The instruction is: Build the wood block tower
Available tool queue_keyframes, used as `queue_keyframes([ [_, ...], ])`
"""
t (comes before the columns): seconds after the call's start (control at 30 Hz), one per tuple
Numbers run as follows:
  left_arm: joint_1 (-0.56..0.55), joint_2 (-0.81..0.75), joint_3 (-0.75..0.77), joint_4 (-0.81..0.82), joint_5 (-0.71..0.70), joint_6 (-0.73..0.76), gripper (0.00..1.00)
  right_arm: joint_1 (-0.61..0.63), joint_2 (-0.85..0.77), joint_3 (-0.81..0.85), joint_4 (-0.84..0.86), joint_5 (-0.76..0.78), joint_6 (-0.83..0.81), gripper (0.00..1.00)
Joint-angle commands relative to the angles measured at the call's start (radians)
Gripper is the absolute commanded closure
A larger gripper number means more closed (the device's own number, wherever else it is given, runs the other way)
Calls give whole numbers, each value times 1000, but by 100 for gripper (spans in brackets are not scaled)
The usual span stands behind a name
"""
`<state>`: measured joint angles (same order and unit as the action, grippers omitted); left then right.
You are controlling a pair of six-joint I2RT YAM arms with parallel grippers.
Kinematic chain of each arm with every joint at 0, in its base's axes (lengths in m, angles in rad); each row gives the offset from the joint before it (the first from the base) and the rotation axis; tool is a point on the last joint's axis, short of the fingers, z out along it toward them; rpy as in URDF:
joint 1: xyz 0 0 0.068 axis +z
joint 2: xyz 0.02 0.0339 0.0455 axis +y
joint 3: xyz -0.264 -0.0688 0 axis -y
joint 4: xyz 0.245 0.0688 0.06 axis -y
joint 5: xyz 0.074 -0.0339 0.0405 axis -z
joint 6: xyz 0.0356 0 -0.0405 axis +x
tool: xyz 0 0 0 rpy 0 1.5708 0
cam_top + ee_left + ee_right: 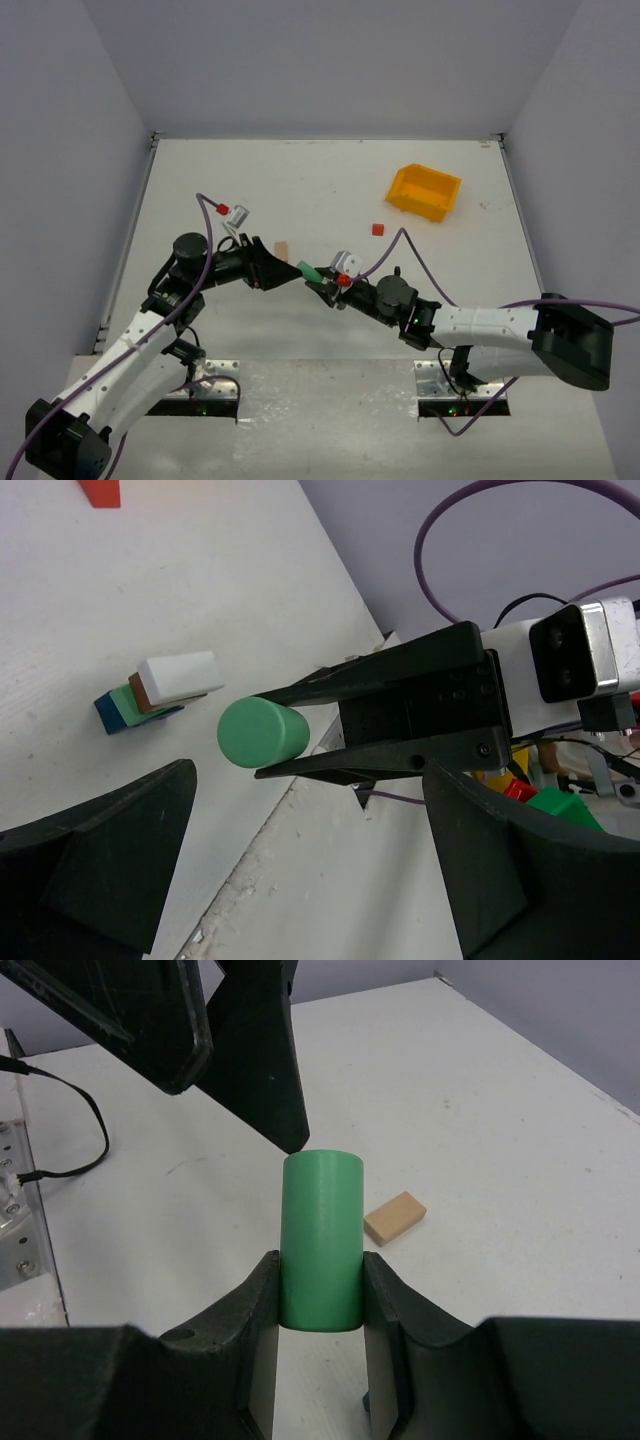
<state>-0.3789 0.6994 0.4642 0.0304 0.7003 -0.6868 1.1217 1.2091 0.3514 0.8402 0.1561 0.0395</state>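
Note:
My right gripper (320, 1265) is shut on a green wooden cylinder (320, 1235), which sticks out past its fingertips; in the top view the cylinder (307, 270) hangs over the middle of the table. My left gripper (308, 820) faces it, open wide with the cylinder's free end between its fingertips. Below on the table stands a short stack of blocks (150, 692): blue, green, brown, with a pale one on top. A tan block (395, 1217) lies loose nearby. A red block (377, 229) lies farther back.
A yellow plastic bin (425, 192) sits at the back right. Purple cables (405, 245) loop over the table behind both wrists. The white table's near edge meets a metal base plate (330, 385) where the arms are bolted.

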Motion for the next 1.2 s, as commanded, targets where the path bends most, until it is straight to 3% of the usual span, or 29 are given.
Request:
queue_keyframes([
  [0.0,-11,9,-11,72,12,-20,9,0,-26,0,108,-3,-23,89],
  [0.37,-17,71,-18,118,-15,-31,23,0,-27,-9,128,-92,-24,88],
  [0.43,-18,67,-21,124,-19,-34,37,-2,-22,-7,126,-89,-28,88],
  [0.57,-33,58,-25,129,-16,-38,55,0,-6,2,141,-52,-30,88],
  [0.8,-48,58,-30,129,-18,-40,58,0,31,26,160,-53,-32,87],
  [0.9,-49,55,-31,129,-14,-41,64,0,40,33,159,-51,-32,88],
  [1.0,-49,45,-30,128,-20,-40,77,-2,43,34,160,-50,-32,87],
  [1.1,-49,39,-30,121,-27,-42,96,-1,44,34,158,-47,-32,87],
  [1.17,-49,39,-29,114,-36,-43,100,-1,45,34,158,-47,-32,86],
])
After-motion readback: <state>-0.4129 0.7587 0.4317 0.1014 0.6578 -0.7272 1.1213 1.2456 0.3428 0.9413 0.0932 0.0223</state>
